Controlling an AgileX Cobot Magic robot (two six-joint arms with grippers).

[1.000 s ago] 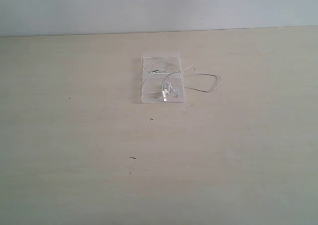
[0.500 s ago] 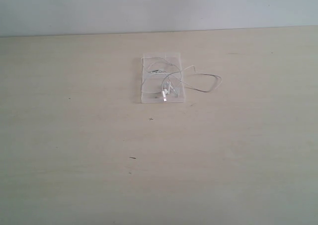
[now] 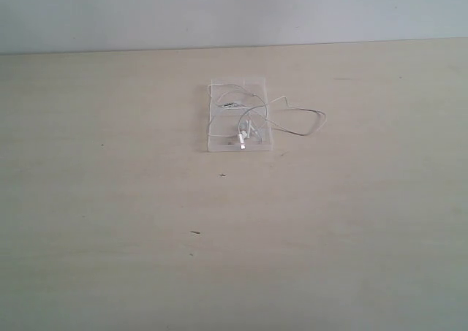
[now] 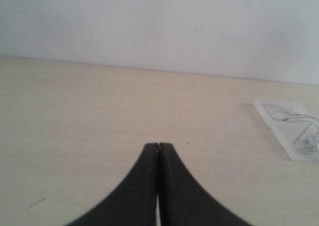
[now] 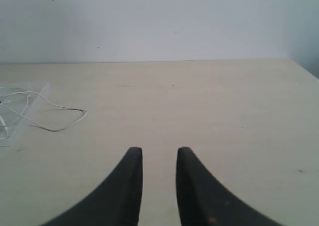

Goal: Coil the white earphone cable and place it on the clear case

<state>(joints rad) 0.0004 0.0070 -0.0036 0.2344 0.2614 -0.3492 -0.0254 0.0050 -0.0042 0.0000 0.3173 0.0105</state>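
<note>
clear case [image 3: 225, 138], white earphone cable [image 3: 244, 134] on it — one loop overhanging

This is looking like a robotics test bench in a lab-type room: a wide, pale wood-grain tabletop [image 3: 110, 199] is running back to a plain whitish wall [image 3: 234, 9]. The black left gripper [image 4: 158, 147] and right gripper [image 5: 158, 156] are hovering over it, suggesting a staged workspace.

no visible change, white earphone cable [image 3: 247, 132] unmoved
</note>
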